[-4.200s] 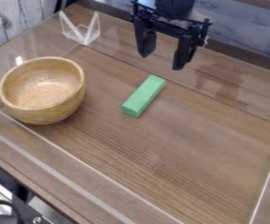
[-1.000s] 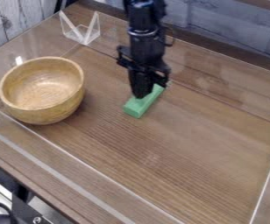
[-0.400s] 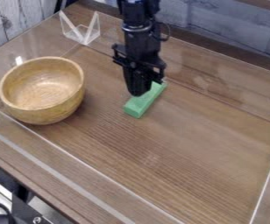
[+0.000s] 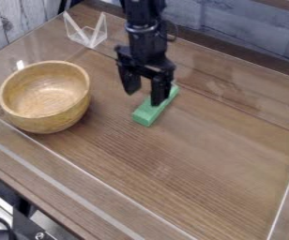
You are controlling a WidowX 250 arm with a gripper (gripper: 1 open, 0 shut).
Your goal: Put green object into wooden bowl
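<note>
Block: the green block (image 4: 151,109) lies flat on the surface (image 4: 197,169), just right of the frame's centre, its long axis running from lower left to upper right. Part of its middle is hidden behind the right finger.
Block, likely handling: it looks rigid, plain and matte, with square edges. I judge it light and not fragile, and its flat, parallel long sides should give a firm hold with little slip.
Where to take hold: across the narrow width, near the middle of its length, so that it hangs level and does not swing. A hold close to one end would likely let it tip.
Gripper: the gripper (image 4: 147,94) points down over the block's upper-right part, with the dark fingers (image 4: 129,82) spread apart and nothing pinched between them. The tips sit low, at about the block's height. Whether they touch it cannot be told from this angle.
Step in hand: my reading is that the block is not yet secured, and the fingers must close on its long sides before any lift.
Bowl: the wooden bowl (image 4: 44,95) stands at the left of the frame, apart from the block and empty. It is wider than the block is long, so the block should drop in easily.
Surroundings: clear walls (image 4: 134,220) edge the surface.
</note>
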